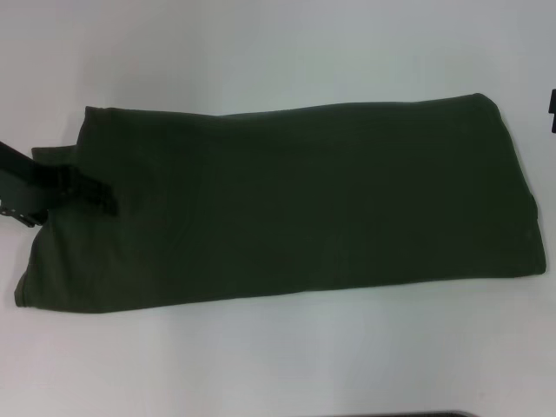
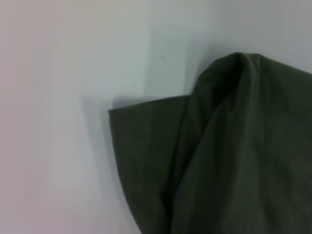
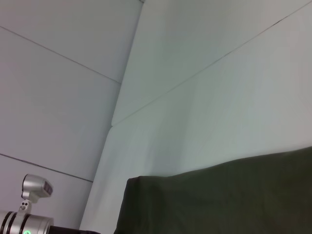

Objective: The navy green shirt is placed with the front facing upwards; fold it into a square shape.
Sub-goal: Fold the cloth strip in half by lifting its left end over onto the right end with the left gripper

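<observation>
The navy green shirt (image 1: 278, 200) lies on the white table as a long band running left to right, with only plain green cloth showing and no lettering in view. My left gripper (image 1: 106, 198) reaches in from the left edge and sits over the shirt's left end. The left wrist view shows a raised fold of the shirt (image 2: 234, 146) with a flat flap lying beside it. My right gripper (image 1: 552, 110) shows only as a dark sliver at the right edge, just off the shirt's far right corner. The right wrist view shows one shirt edge (image 3: 219, 200).
The white table (image 1: 278, 52) surrounds the shirt on all sides. White wall panels (image 3: 58, 97) stand beyond the table in the right wrist view. A silver arm part with a green light (image 3: 29, 214) shows low in that view.
</observation>
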Motion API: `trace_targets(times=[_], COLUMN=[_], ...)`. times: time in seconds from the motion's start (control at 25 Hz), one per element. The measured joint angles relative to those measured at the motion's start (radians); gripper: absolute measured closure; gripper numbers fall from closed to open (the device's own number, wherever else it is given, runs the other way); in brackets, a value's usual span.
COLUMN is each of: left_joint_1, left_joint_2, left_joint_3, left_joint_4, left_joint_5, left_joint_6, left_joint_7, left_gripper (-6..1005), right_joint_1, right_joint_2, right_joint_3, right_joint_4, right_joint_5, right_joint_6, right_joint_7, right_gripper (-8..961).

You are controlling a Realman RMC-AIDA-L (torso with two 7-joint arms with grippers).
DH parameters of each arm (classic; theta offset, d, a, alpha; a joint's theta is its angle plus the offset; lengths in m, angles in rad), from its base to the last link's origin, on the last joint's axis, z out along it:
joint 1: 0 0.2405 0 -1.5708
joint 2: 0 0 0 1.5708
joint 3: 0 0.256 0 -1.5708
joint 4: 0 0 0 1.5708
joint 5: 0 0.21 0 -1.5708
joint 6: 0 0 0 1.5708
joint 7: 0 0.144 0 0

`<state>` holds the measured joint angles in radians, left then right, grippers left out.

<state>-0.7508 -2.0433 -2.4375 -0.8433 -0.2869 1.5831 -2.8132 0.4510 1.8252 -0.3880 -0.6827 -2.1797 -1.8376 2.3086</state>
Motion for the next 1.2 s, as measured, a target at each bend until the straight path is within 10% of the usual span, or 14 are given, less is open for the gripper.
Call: trace_targets(times=[0.28, 0.64, 1.2], left_joint_1=[-0.010, 0.003, 0.004], left_joint_2=[0.002, 0.042, 0.046], left_joint_3=[-0.009, -0.022, 0.000], left_joint_4=[0.033, 0.059, 0.085], left_joint_5=[-0.016, -0.161, -0.144], left_joint_6=[-0.006, 0.027, 0.023], left_joint_7=[0.002, 0.036, 0.038], left_gripper=[138, 379, 859], right_joint_1=[0.000, 0.000, 0.001], right_joint_2=[0.000, -0.001, -0.003], right_joint_3=[0.003, 0.002, 0.006], right_joint_4=[0.000, 0.004, 0.004], right_joint_5=[0.000, 0.000, 0.000], right_joint_6=[0.003, 0.004, 0.000], right_joint_7=[0.000, 0.000, 0.000], right_gripper=[291, 291, 292])
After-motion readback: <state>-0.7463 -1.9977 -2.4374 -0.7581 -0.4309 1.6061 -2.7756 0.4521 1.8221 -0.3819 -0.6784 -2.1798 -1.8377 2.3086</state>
